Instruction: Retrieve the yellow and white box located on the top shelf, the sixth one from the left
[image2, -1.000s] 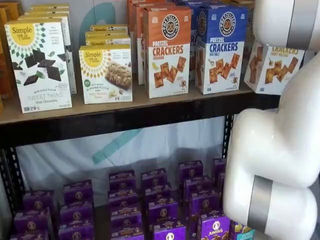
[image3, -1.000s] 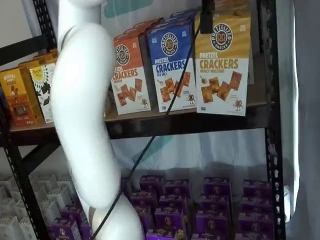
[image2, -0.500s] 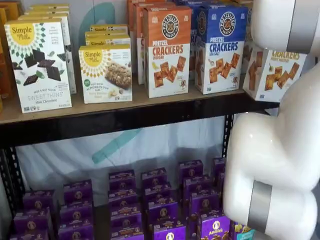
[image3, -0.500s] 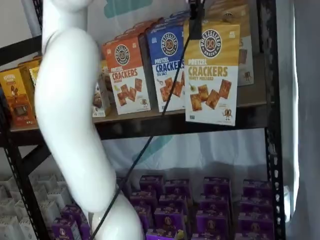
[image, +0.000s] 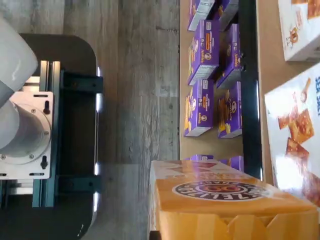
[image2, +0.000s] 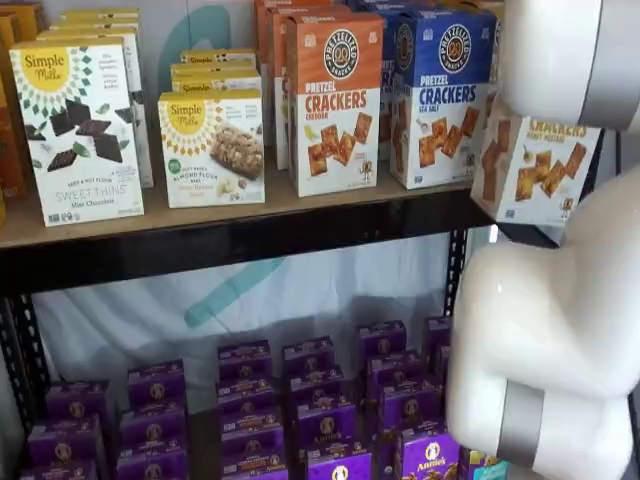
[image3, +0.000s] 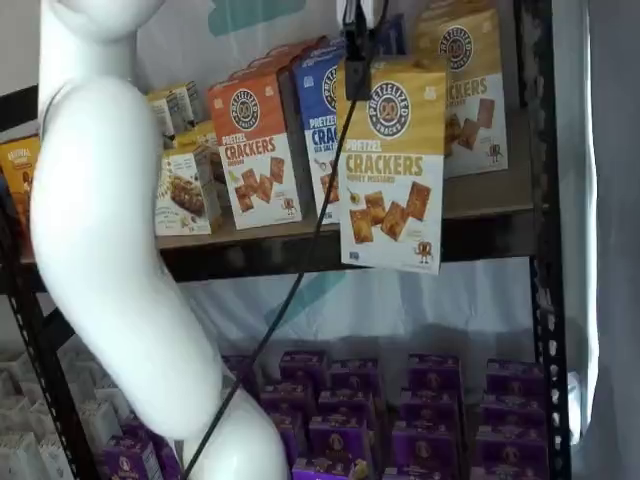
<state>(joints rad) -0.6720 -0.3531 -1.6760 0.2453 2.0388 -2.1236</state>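
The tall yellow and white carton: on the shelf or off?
Off: yellow and white carton hangs in front of the wooden top shelf, base below its rail.

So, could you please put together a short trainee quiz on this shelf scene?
1. True or false: the yellow and white box stands on the top shelf.
2. Which carton stands beside the orange-topped carton: A) blue-topped carton, B) purple box, C) green tin?
3. Fill in: the gripper is shut on the ____.

Key: 1 false, it hangs clear of the shelf's front edge; 2 A; 3 yellow and white box.
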